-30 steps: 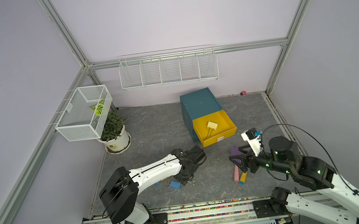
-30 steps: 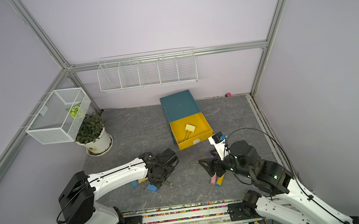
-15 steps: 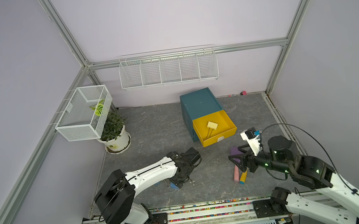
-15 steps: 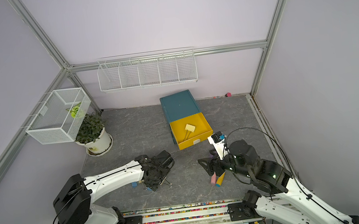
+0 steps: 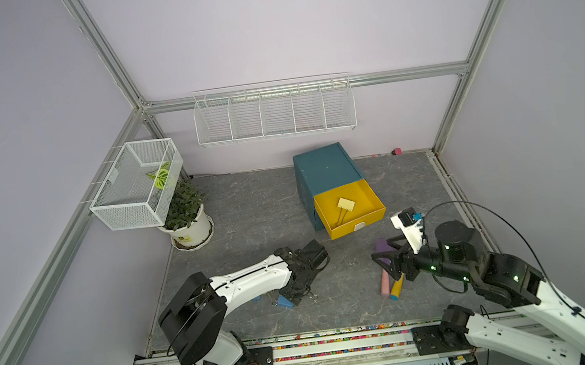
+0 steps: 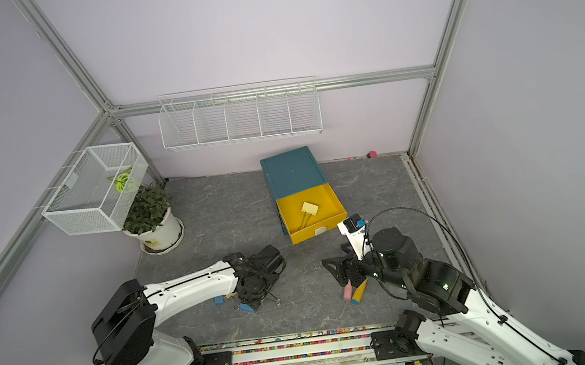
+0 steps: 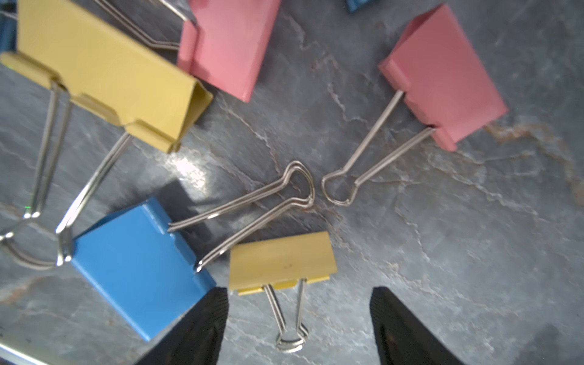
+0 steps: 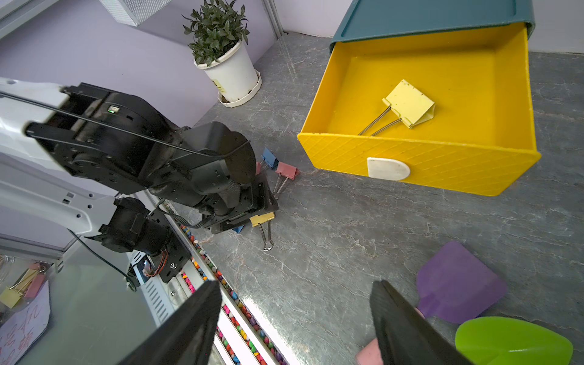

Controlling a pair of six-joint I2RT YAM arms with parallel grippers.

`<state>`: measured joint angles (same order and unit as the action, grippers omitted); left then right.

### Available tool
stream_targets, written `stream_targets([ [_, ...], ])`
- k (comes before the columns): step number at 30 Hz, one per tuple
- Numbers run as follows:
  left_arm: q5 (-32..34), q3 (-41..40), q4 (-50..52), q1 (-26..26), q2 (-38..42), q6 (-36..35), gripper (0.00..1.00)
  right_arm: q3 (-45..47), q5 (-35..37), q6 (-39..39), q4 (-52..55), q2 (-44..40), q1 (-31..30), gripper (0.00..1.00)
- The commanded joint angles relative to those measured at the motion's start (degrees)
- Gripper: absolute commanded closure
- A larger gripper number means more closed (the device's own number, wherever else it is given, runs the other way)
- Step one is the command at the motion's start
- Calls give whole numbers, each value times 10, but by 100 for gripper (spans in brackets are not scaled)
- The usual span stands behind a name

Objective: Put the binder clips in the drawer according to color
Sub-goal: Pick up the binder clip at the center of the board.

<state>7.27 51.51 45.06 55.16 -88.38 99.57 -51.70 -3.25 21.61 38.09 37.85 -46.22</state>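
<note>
Clutter on the grey floor (image 5: 249, 210) comprised a potted plant (image 5: 186, 218) under a mesh basket (image 5: 134, 186), a wire rack (image 5: 273, 112) on the back wall, and a purple shovel (image 8: 458, 281) and a green shovel (image 8: 512, 341) just beside the right gripper (image 8: 295, 294). We found its fingers spread wide with nothing between them. The teal cabinet (image 5: 325, 172) stood near the back wall, its yellow drawer (image 5: 375, 217) pulled out, with one pale yellow clip (image 5: 346, 204) lying inside. The other binder clips (image 8: 286, 170) lay loose on the floor under the left gripper (image 7: 297, 300), apart from the drawer.

In both top views the left arm (image 5: 253, 281) covered most of that pile; we saw only two blue clips, a bit of a yellow clip and some wire handles at its edge. The left wrist view showed the hidden items: a large yellow clip (image 7: 107, 76), one pink clip (image 7: 227, 44), a second pink clip (image 7: 442, 76), one of the blue clips, and a small yellow clip (image 7: 282, 260) whose handles lay between the open fingers, which gripped nothing. The green shovel showed only in the right wrist view; in the top views the right arm (image 5: 453, 258) covered it, leaving a pink handle (image 5: 384, 285) and a yellow handle (image 5: 396, 286) exposed.
</note>
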Motion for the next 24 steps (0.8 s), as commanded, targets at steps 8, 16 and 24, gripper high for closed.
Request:
stream_targets([
  [8,-5,-6,13,-7,-25,69,30,13,2,4,-9,1,-1,20],
  [16,-6,-7,8,-8,-38,69,33,14,2,3,-11,4,-1,20],
  [24,4,-8,6,-7,-28,68,50,15,1,5,-14,7,-1,20],
])
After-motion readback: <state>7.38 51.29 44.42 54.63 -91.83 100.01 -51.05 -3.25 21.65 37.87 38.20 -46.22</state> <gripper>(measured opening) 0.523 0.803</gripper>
